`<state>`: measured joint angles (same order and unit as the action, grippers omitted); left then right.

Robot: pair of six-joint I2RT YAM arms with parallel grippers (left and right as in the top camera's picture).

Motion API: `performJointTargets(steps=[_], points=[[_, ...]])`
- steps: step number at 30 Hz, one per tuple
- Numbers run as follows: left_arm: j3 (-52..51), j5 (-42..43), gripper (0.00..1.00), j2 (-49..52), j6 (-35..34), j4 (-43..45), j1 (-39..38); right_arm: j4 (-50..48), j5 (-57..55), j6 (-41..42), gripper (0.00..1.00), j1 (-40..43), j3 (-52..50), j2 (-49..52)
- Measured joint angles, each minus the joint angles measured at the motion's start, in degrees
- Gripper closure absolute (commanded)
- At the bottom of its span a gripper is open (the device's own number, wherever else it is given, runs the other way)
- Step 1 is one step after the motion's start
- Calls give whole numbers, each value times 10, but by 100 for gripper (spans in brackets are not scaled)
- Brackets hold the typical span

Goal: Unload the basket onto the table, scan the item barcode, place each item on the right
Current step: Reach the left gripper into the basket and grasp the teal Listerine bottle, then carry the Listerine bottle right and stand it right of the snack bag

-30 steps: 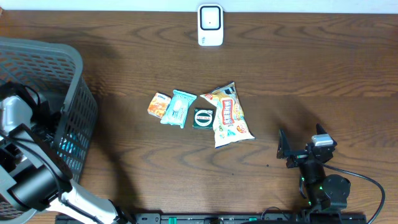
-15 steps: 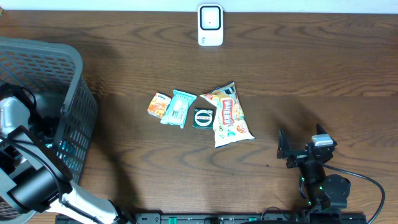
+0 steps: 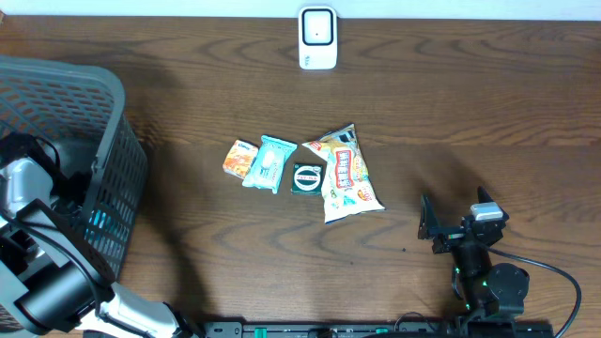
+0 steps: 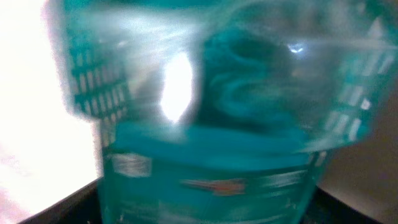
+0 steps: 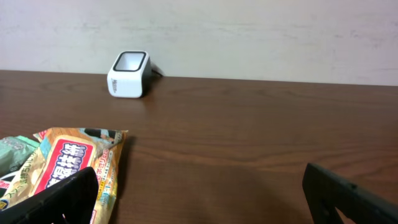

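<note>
A teal packet (image 4: 205, 155) fills the left wrist view, blurred and very close. It spans the whole gap between my left gripper's (image 4: 205, 208) dark fingers (image 4: 68, 208); a firm grip cannot be made out. That arm (image 3: 28, 183) reaches down into the grey mesh basket (image 3: 103, 94). The white barcode scanner (image 3: 317, 38) stands at the table's far edge and also shows in the right wrist view as the scanner (image 5: 129, 73). My right gripper (image 3: 441, 225) rests open near the front right, with nothing between its fingers.
Mid-table lie an orange packet (image 3: 240, 158), a pale teal pack (image 3: 269, 161), a dark green sachet (image 3: 307, 177) and a yellow snack bag (image 3: 347, 174). The snack bag (image 5: 74, 162) lies left of the right gripper. The basket takes up the left side.
My left arm has shifted slightly toward the near side inside the basket. The right arm and the items on the table have not moved.
</note>
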<state>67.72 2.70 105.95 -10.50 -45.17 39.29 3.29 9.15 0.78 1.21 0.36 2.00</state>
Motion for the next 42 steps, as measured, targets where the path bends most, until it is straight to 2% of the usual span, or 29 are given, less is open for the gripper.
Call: performJointTargets(steps=[3,11,13,18,26,31,36,39,42], points=[[1,-1,50,-1,12,0,0,0,0,0,1,0,0,0],[53,-9,52,23,11,-67,0,0,0,0,1,0,0,0],[66,-16,56,27,11,-93,0,0,0,0,1,0,0,0],[115,-17,55,18,8,-136,-1,0,0,0,1,0,0,0],[177,-17,55,-147,-5,-117,-1,0,0,0,1,0,0,0],[181,-10,55,-274,-49,-68,-1,0,0,0,1,0,0,0],[183,79,55,-399,-107,-9,-14,0,0,0,1,0,0,0],[183,159,55,-451,-146,20,-62,0,0,0,1,0,0,0],[183,204,55,-468,-177,35,-127,0,0,0,1,0,0,0]])
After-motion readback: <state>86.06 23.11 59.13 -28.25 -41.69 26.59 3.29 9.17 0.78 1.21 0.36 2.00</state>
